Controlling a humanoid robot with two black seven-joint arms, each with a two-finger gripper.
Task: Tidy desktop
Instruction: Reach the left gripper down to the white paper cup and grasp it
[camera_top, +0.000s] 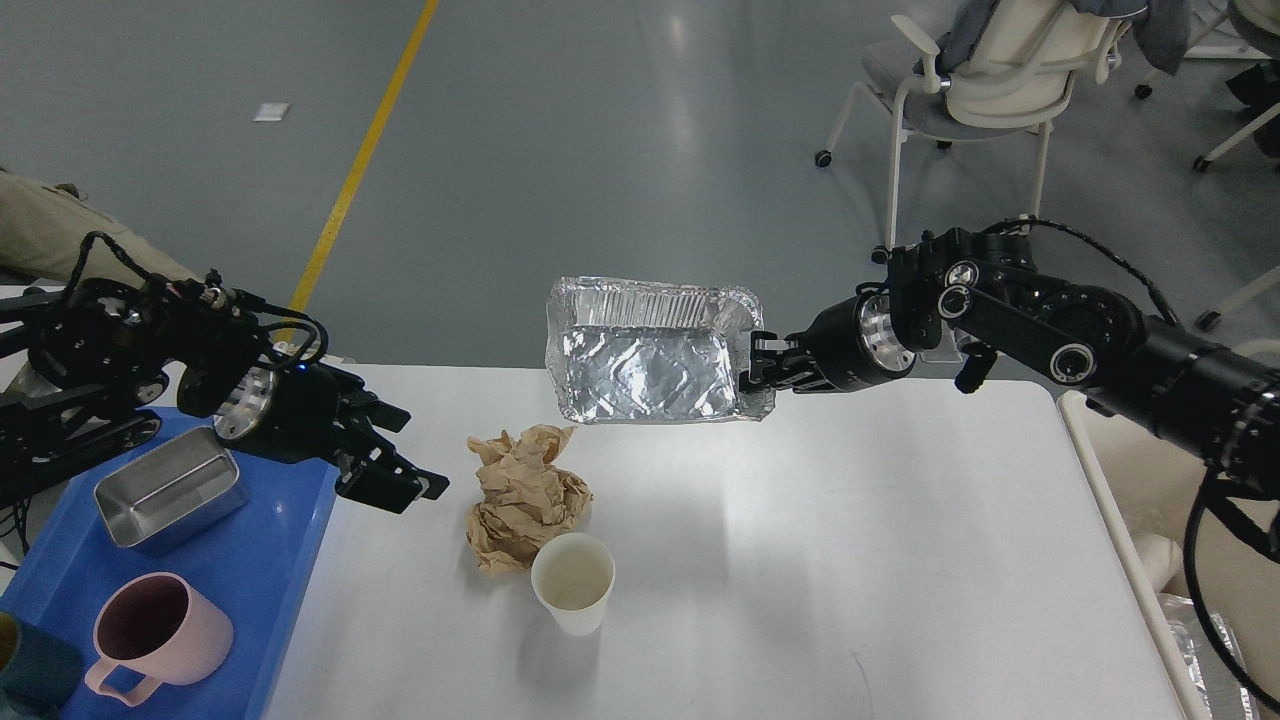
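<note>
Your right gripper (752, 365) is pinching the right rim of a shiny foil tray (650, 350). The foil tray is lifted up and tipped so you can see inside it. It hangs over the far edge of the desktop (800, 560), which spreads out wide and white below both of your grippers.

Your left gripper (400, 455) has its fingers spread apart and holds nothing. It sits over the left edge of the desktop, right by the blue tray (290, 560). A crumpled brown paper (525, 495) lies on the desktop just to the right of this gripper. A white paper cup (573, 583) stands upright, touching the paper's near side.

In the blue tray you can see a steel box (172, 487) and a pink mug (160, 632).
</note>
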